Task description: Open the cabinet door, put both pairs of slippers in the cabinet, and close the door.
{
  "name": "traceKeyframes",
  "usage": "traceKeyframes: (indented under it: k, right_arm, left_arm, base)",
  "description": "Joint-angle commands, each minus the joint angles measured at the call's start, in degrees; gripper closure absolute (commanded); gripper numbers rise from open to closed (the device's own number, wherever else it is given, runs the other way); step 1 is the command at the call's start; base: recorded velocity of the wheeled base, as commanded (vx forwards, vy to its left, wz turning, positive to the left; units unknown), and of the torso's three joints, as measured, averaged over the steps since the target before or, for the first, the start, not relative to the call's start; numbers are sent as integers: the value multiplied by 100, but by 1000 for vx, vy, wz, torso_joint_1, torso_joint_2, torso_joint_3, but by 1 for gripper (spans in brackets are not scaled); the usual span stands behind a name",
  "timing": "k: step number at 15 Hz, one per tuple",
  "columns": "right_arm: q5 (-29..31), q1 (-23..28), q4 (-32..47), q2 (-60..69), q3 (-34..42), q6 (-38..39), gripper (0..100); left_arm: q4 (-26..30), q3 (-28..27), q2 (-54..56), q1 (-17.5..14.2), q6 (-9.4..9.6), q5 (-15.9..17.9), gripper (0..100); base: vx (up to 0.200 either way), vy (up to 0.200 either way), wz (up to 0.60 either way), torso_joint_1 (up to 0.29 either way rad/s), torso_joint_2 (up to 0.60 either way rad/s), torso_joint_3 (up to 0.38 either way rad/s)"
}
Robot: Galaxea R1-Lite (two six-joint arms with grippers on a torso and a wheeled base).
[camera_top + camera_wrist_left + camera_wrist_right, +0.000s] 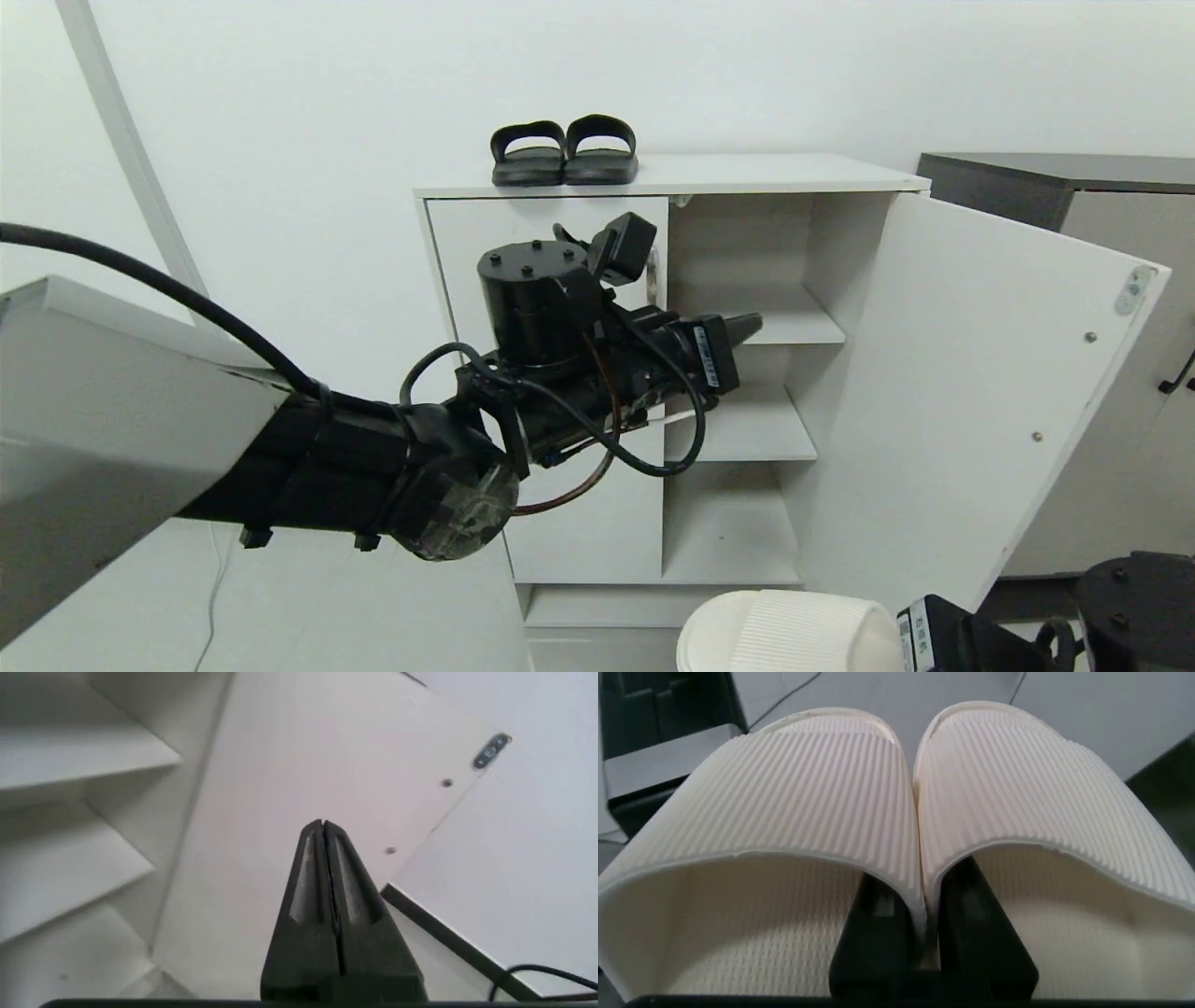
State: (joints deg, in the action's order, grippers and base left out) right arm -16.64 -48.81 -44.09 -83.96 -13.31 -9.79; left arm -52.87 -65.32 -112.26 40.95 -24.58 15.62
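The white cabinet (747,175) has its right door (952,401) swung open, baring the shelves (747,434). A black pair of slippers (564,151) rests on its top. My left gripper (752,326) hangs in front of the open compartment beside the middle shelf, its fingers (322,873) pressed together with nothing between them. My right gripper (923,938) is low in front of the cabinet, shut on the inner straps of the white pair of slippers (906,821), whose ribbed top (784,630) shows at the head view's lower edge.
A grey cabinet (1102,280) stands to the right, just behind the open door. The white cabinet's left door (467,243) stays closed behind my left arm. A white wall runs behind everything.
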Motion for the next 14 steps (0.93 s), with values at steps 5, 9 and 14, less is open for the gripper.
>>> traceKeyframes:
  k: [5,9,14]
  right_arm:
    - [2604,478,-3,-903,-831,1199,100]
    - [3949,487,-82,-1817,-2026,1972,100]
    - [4714,662,-310,-2432,-2606,1981,100]
  left_arm:
    - [251,2234,2367,-860,1271,-894,100]
    - [849,3798,4573,-1115,2150,-2836,100]
    - [3380,4616,7667,-2108,2563,-4207,100]
  base:
    - [0,0,0,0,0,0]
    - [0,0,0,0,0,0]
    - [0,0,0,0,0,0]
